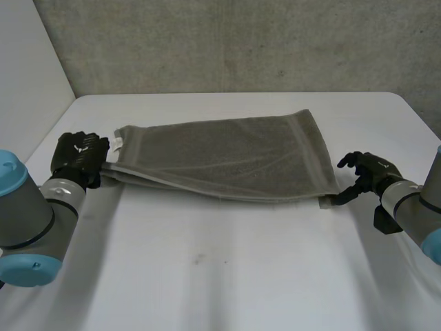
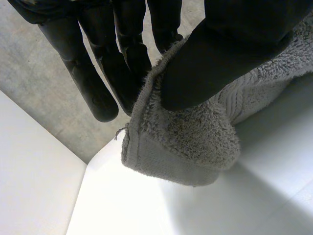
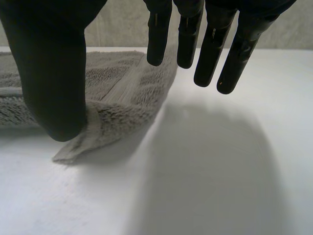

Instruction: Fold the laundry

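A grey towel [image 1: 227, 160] lies folded across the middle of the white table [image 1: 220, 276], lengthwise from left to right. My left hand [image 1: 80, 160] is at the towel's left end, and in the left wrist view its thumb [image 2: 220, 54] pinches the towel's corner [image 2: 186, 142] against the fingers [image 2: 122, 58]. My right hand [image 1: 368, 176] is just off the towel's right end with its fingers spread. In the right wrist view the thumb [image 3: 54, 83] hangs beside the towel's front corner [image 3: 98, 132] and the straight fingers [image 3: 210, 49] hold nothing.
A grey wall [image 1: 234, 41] runs behind the table's far edge, with a white panel [image 1: 27, 76] at the left. Bare tabletop stretches in front of the towel.
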You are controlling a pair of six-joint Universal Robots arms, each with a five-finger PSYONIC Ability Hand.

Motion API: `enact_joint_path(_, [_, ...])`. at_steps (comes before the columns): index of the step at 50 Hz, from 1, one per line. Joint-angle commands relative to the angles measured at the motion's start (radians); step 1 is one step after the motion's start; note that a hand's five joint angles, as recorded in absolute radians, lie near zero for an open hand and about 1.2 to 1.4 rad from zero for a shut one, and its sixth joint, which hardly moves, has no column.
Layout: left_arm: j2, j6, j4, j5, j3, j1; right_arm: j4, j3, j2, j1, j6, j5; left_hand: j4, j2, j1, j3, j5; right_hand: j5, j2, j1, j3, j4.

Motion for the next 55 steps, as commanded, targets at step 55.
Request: enact_joint_path(55, [-0.048,0.186,-0.580,-0.015,0.337,-0.032,0.633,-0.443,-0.089,0.025,-0.941,-0.095,0.179,0.179,0.189,0.180,0.177,0.936,0.953,1.010,0.933,0.929])
